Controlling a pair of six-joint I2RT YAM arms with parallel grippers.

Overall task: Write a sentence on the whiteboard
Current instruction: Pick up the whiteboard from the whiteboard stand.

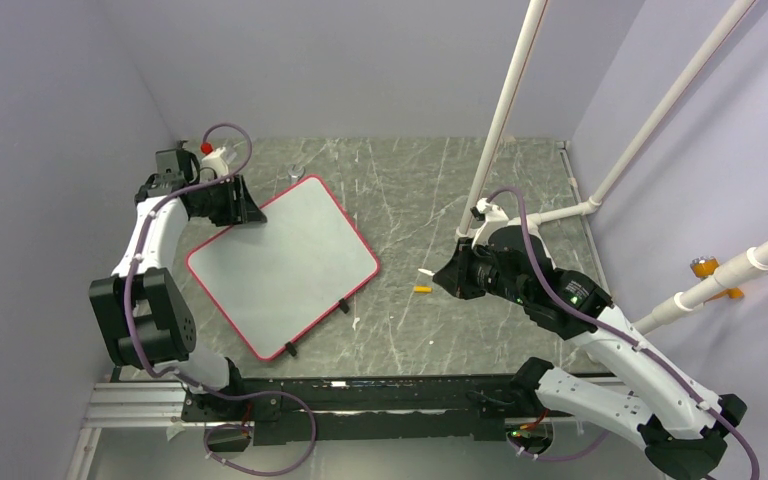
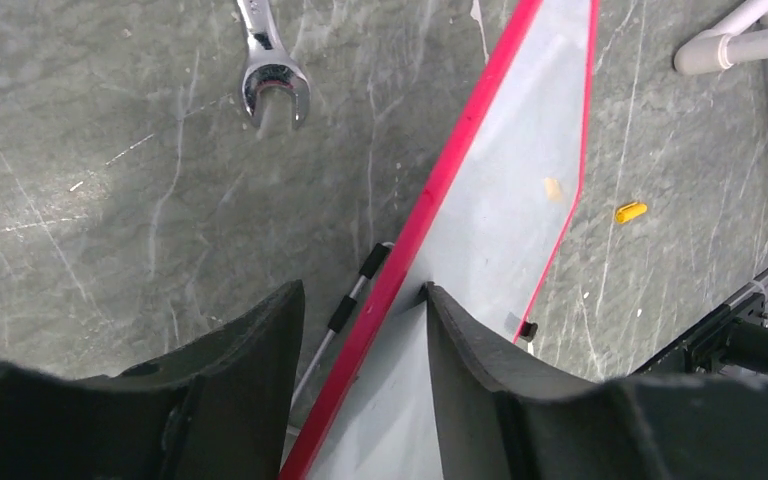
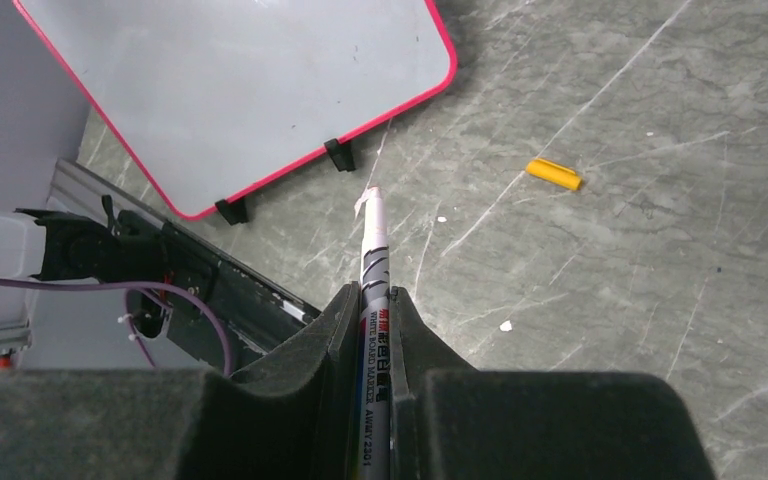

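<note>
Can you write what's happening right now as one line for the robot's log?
left pincer: open, astride whiteboard edge | right pincer: shut on marker | whiteboard: no writing seen | orange cap: on table

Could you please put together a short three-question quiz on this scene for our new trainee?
1. True or false: the right pincer grips an eraser.
2. Which tool lies on the table near the whiteboard's far corner? A wrench, B screwdriver, C scissors.
3. Fill in: the left pincer straddles the whiteboard's ____ frame.
Key: 1 false, it grips a whiteboard marker; 2 A; 3 red.
</note>
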